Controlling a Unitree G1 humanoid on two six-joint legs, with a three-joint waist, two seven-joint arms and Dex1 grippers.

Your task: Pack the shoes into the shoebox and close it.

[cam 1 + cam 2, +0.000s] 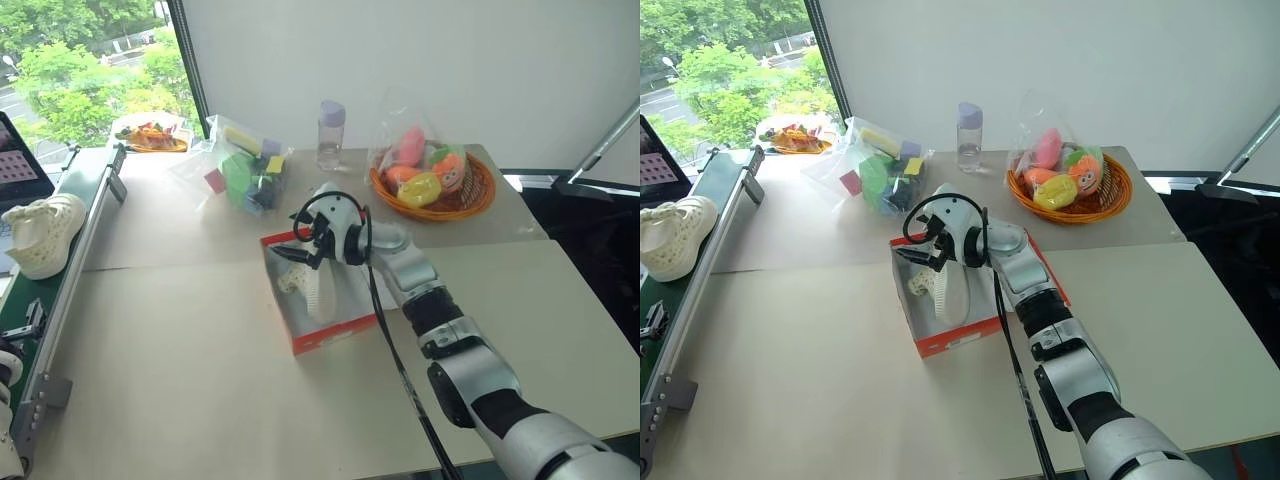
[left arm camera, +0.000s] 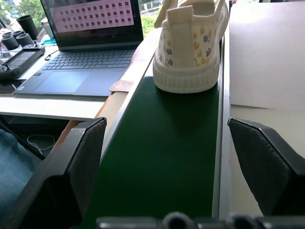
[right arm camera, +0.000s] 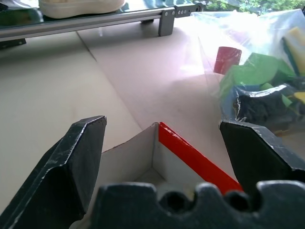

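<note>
Right gripper [image 1: 292, 252] nearest, on the arm reaching out over the table [image 1: 180, 380]; fingers [image 3: 76, 162] spread wide apart, nothing between them, held just above the far left corner of the open box [image 1: 335, 338]. Red box, white inside, sat mid-table, one shoe [image 1: 305, 285] inside it, partly hidden by the gripper. Red rim and white inner corner showed between the fingers in the right wrist view.

Left gripper [image 2: 164, 157] likewise wide apart and empty, aimed along the green belt [image 2: 162, 157] of a conveyor at the table's left edge. Second shoe [image 2: 190, 47] stood on that belt, heel toward the gripper, well apart from its fingers; small printed fruit marks on the heel. Laptop [image 2: 90, 43] lay open just beside the belt.

Farther back on the table: clear bag [image 1: 245, 170] of coloured blocks, small bottle [image 1: 330, 135], orange basket [image 1: 435, 185] of bagged toys, plate [image 1: 150, 135] of toy food near the window.
</note>
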